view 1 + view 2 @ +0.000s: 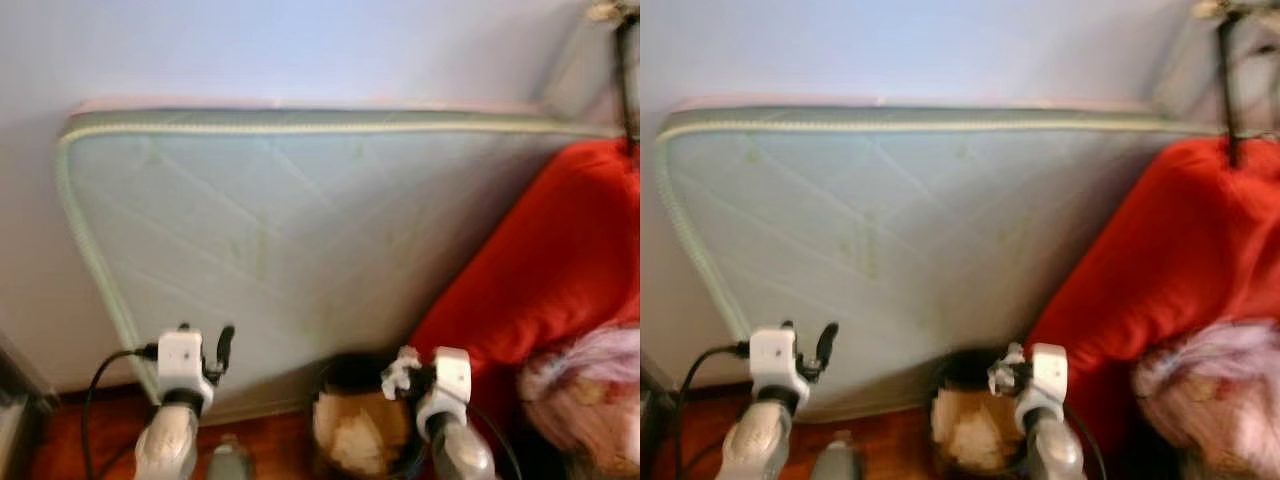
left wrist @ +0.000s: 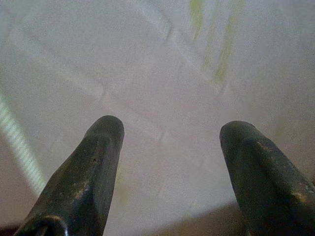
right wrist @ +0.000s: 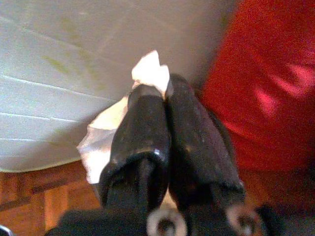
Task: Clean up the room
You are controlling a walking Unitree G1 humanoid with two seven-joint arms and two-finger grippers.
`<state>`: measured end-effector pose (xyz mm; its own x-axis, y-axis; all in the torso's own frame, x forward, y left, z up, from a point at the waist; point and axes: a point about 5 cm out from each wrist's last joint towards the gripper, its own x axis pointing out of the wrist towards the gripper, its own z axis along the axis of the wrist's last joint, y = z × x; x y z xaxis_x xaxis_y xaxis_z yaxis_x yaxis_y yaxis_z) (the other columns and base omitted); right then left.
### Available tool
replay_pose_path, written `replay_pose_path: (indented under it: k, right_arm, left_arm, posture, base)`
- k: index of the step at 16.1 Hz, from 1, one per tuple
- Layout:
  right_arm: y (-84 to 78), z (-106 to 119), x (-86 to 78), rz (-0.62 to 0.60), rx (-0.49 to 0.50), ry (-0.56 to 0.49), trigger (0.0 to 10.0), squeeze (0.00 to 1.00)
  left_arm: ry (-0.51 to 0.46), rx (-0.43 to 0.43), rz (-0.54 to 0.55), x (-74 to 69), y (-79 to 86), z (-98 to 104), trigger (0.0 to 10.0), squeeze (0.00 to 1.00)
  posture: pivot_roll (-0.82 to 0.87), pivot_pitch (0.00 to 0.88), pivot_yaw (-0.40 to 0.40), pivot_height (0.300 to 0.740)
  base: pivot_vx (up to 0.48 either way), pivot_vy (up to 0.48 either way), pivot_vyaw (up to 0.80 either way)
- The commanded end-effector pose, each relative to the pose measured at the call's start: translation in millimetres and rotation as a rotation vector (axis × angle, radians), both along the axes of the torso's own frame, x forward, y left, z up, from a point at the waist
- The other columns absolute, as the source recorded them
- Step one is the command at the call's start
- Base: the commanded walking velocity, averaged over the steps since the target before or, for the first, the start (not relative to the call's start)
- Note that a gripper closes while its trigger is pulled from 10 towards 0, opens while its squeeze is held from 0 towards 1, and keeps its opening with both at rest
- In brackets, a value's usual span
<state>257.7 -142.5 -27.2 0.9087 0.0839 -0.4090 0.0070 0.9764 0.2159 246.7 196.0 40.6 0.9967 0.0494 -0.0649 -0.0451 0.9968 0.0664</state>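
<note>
The right gripper [image 3: 165,96] pinches a crumpled white paper scrap [image 3: 106,132] directly above the dark round waste bin [image 1: 362,418], presumably for dropping. The left gripper [image 2: 170,147], fingers spread and empty, hangs beside that bin, facing the pale green quilted mattress [image 1: 300,230].

The mattress [image 1: 300,240] looks like quilted cloth, pale and matt, edged with corded piping; the red cushion [image 1: 560,260] is soft matt fabric; the floor [image 3: 34,196] is glossy reddish wood; the right gripper's [image 3: 165,96] fingers are scuffed black plastic pinching crumpled white paper [image 3: 147,71]; the left gripper's [image 2: 170,130] fingers [image 2: 93,162] look alike.
</note>
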Motion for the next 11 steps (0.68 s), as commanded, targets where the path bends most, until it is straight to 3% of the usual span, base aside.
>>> replay_pose_path:
  k: [1,11]
  right_arm:
    - [-0.3,-2.3,-2.2,-0.004,0.007,0.016,10.0,0.0]
    - [7.9,-3.2,-1.7,0.033,0.024,0.034,10.0,0.0]
  left_arm:
    - [0.004,0.002,-0.011,3.4,-2.2,1.6,10.0,0.0]
    - [0.031,-0.003,-0.02,3.0,-1.3,-2.7,10.0,0.0]
  posture:
    - [0.11,0.0,-0.12,0.646]
    - [0.11,0.003,-0.115,0.646]
  base:
    - [0.0,0.0,0.0]
    - [0.0,0.0,0.0]
